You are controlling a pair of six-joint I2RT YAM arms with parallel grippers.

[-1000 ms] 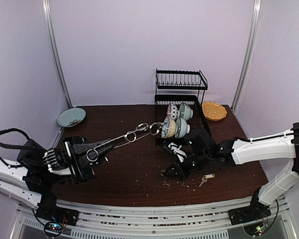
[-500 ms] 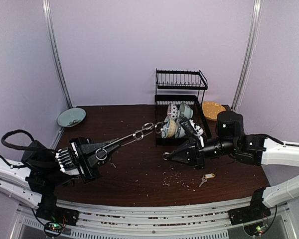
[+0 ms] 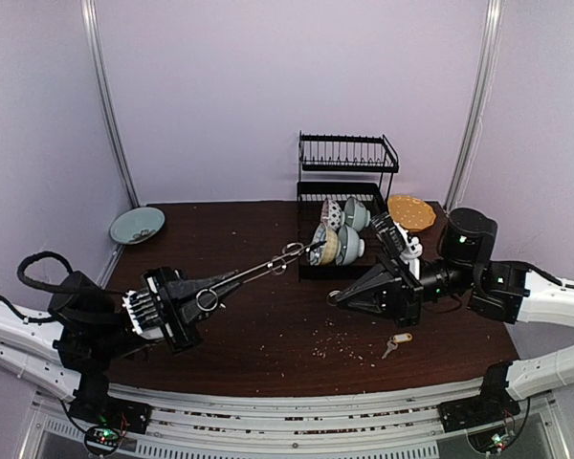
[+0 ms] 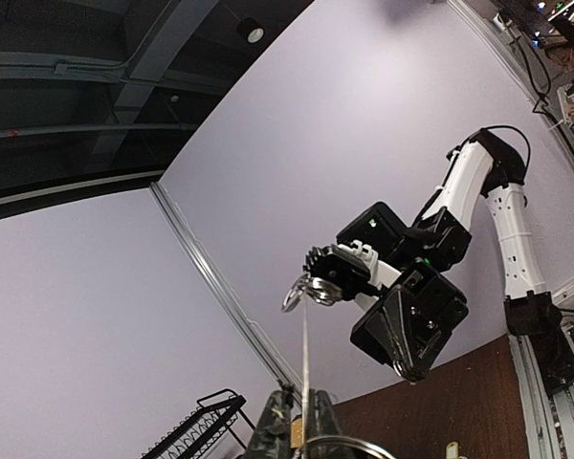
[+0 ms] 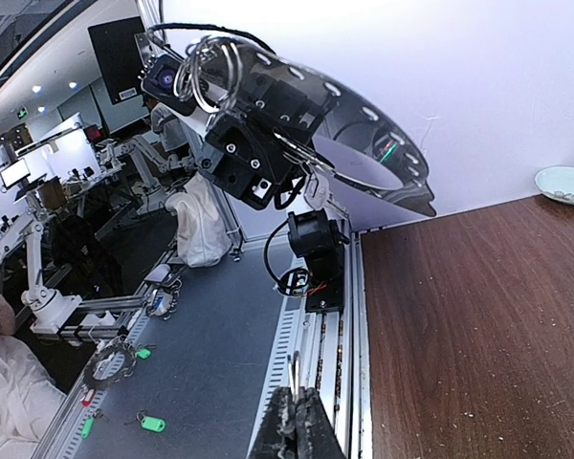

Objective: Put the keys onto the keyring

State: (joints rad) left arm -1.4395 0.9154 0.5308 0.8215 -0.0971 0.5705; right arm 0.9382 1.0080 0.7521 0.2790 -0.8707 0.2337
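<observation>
My left jaws are clamped shut on the keyring (image 3: 253, 271), its far end close to the dish rack (image 3: 349, 182). My right jaws pinch a tiny metal ring (image 5: 295, 368), clearest in the wrist view. Overhead, the keys (image 3: 395, 342) lie on open desk (image 3: 258, 335) near the front edge.

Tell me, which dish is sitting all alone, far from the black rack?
The pale teal dish, far off on the left. The bowls sit in the black dish rack, and the yellow plate lies right beside it.
</observation>
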